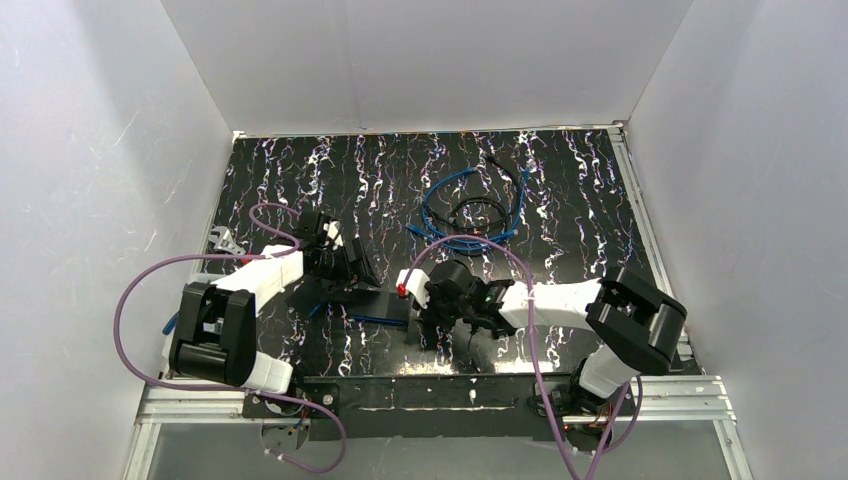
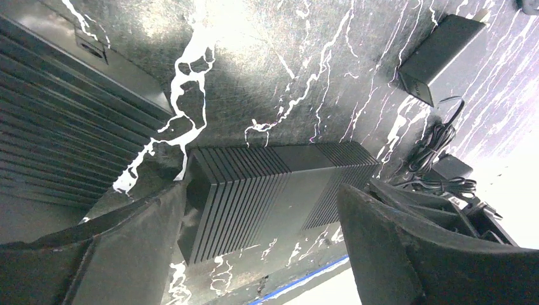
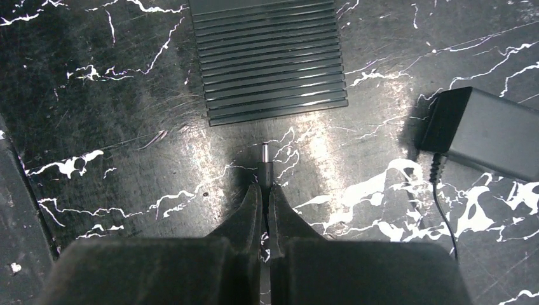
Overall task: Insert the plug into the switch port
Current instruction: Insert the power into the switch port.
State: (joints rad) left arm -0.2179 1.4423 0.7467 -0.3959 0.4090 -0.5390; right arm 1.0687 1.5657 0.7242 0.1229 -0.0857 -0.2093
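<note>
**Q:** How is the insertion best done?
**A:** The right tool (image 3: 264, 190), clamped on the plug (image 3: 266, 160) at frame centre, should advance straight and slowly. The left tool (image 2: 260, 197), spread wide around the switch (image 3: 270, 63), should brace it.
**Q:** Plug orientation?
**A:** Long axis vertical. The tip points up at the switch, not touching.

The setting is a robotics laboratory test cell. Plain white wall panels (image 1: 420, 60) enclose three sides of a black, white-veined work surface (image 1: 390, 170) edged with aluminium rail (image 1: 190, 405). The left arm (image 1: 255, 280) and right arm (image 1: 570, 300) are bolted at its near edge and trail purple cables (image 1: 119, 312). A ribbed black switch (image 2: 273, 197) and coiled blue cable (image 1: 450, 180) lie on the surface.
</note>
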